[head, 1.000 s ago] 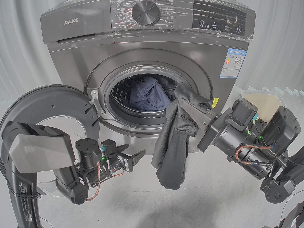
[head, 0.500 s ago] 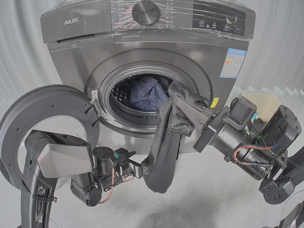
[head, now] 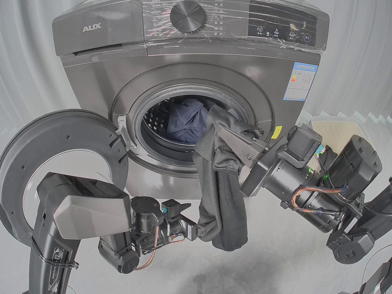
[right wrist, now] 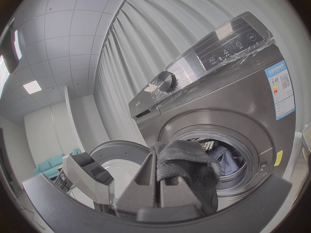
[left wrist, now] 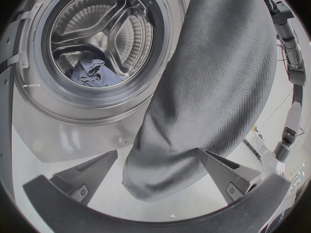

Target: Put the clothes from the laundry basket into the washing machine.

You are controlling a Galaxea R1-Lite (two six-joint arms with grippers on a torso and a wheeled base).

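with the round door (head: 61,143) of the grey front-loading washing machine (head: 102,78) swung wide on the robot's left, the loading step is well under way. the right gripper (head: 228,137) holds a dark grey knitted garment (head: 220,184) right at the mouth of the steel drum (left wrist: 97,33), its jaws pressed together and pinching the bunched top of the cloth. the rest of the garment hangs straight down in front of the machine, well below the door opening, so none of it is inside yet. down low, the left gripper (left wrist: 155,151) sits at the dangling bottom end with its jaws spread. the cloth hangs between them, one finger (left wrist: 223,169) against the fabric and the other standing clear. a crumpled navy blue garment (head: 188,121) lies in the drum already, and the pale plastic laundry basket (head: 339,131) stands behind the right arm, beside the machine. the next move looks to call for the left jaws to close on that tail and lift it to the opening while the right arm pushes inward. otherwise the long trailing end could catch on the door seal or slide back out once let go.
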